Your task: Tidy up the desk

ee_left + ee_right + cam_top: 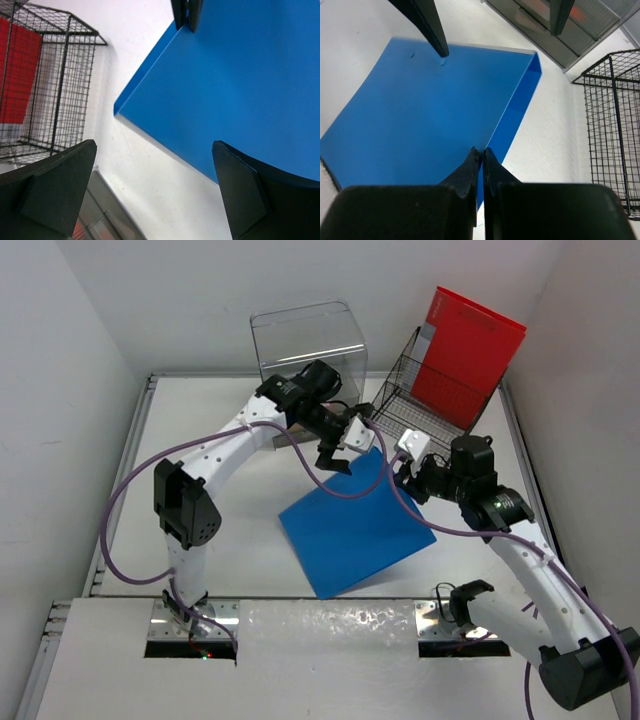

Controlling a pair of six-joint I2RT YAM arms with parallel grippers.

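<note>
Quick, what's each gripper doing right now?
Left gripper: open, holding nothing, over the blue folder.
Right gripper: shut, pinching the blue folder's edge.

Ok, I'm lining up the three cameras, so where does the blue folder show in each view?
Top external: the blue folder is in the middle of the desk.
Left wrist: it fills the upper right, with one corner pointing left.
Right wrist: it covers the left and centre.
Shared landmark: the black wire basket, upper right in the top view, left in the left wrist view, right in the right wrist view.
</note>
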